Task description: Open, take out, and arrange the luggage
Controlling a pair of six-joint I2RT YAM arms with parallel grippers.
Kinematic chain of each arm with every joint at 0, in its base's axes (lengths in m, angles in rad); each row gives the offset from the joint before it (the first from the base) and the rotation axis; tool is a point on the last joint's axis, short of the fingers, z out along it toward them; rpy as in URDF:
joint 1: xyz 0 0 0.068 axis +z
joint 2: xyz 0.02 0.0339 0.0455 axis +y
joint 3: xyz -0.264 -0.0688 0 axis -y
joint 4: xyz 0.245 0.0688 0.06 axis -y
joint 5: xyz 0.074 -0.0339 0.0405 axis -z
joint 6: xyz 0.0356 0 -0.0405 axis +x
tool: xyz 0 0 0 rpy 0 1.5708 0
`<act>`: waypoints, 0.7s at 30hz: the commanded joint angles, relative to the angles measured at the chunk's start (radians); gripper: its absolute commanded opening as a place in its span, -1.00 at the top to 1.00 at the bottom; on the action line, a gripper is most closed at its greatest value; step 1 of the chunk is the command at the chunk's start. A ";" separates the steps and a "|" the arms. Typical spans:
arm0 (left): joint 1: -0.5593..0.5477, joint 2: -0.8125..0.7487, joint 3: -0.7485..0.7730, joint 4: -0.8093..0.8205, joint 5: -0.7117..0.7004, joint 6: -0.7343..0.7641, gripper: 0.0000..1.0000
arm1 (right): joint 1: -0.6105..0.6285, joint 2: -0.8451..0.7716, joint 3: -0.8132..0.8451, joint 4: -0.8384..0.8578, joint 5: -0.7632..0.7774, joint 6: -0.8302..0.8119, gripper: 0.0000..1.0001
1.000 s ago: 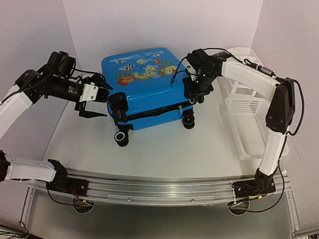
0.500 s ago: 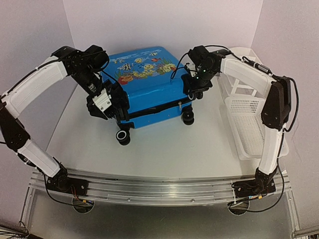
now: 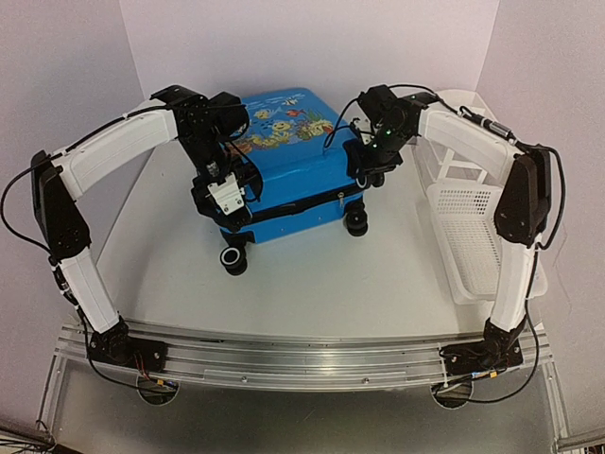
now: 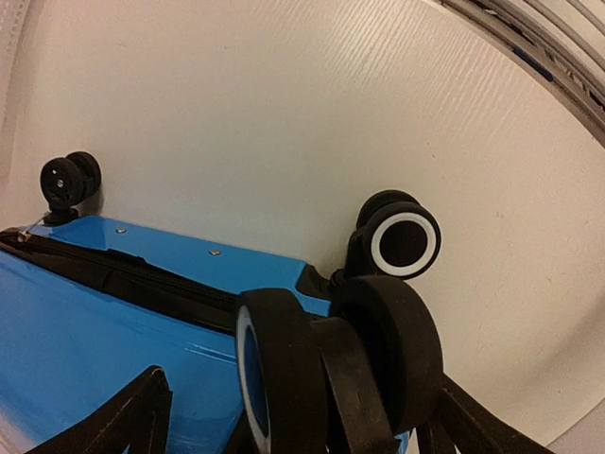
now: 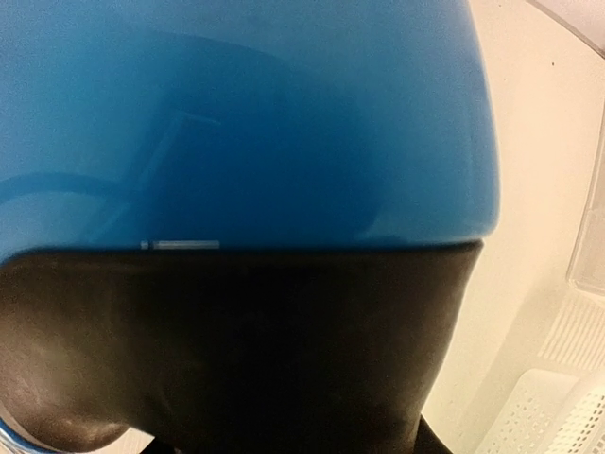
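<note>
**Item:** luggage (image 3: 284, 156).
**Location:** flat on the table (image 3: 312, 284), centre, fish-print lid up. The zip band (image 3: 293, 210) looks shut along the near side, and the lid is not yet raised.

**Change, left arm:** a second ago your left fingers (image 3: 232, 210) hung off to the left of the case, apart from it. They have since swung in over its near-left corner.
**Condition:** spread wide, holding nothing. The wrist view puts the corner wheel (image 4: 331, 369) between them, untouched as far as can be seen.

**Change, right arm:** next to none. Your right fingers (image 3: 366, 173) stay at the right edge of the shell.
**Condition:** you cannot tell whether they grip or merely press. The wrist view gives only blue shell and a black mass.

**Accessory:** white basket (image 3: 473, 241), to the right of the case.

**Reading:** both arms now bracket the case, so the opening step looks to be starting, and nothing is out yet. Your left fingers sit at a wheel, not at the zip. Expect to shift them before the zip can run.
</note>
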 commanded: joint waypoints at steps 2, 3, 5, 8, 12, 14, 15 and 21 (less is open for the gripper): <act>0.001 0.034 0.067 -0.220 -0.075 0.233 -0.52 | -0.004 -0.025 0.081 0.204 -0.003 0.037 1.00; 0.000 0.035 0.067 -0.221 -0.073 0.233 -0.39 | -0.004 -0.029 0.083 0.205 -0.003 0.038 1.00; -0.002 0.035 0.067 -0.231 -0.079 0.233 -0.19 | -0.003 -0.036 0.085 0.207 -0.001 0.038 1.00; -0.003 0.033 0.070 -0.260 -0.091 0.227 0.13 | -0.003 -0.045 0.079 0.210 0.013 0.036 1.00; -0.003 0.021 0.079 -0.265 -0.077 0.201 0.84 | -0.003 -0.043 0.073 0.212 0.022 0.025 1.00; -0.003 0.015 0.089 -0.256 -0.070 0.188 1.00 | -0.003 -0.043 0.063 0.212 0.023 0.024 0.92; -0.003 0.007 0.090 -0.240 -0.066 0.182 1.00 | -0.003 -0.047 0.056 0.212 0.023 0.024 0.75; -0.003 -0.076 0.033 0.021 0.010 0.047 1.00 | -0.004 -0.115 -0.029 0.212 0.041 0.033 0.08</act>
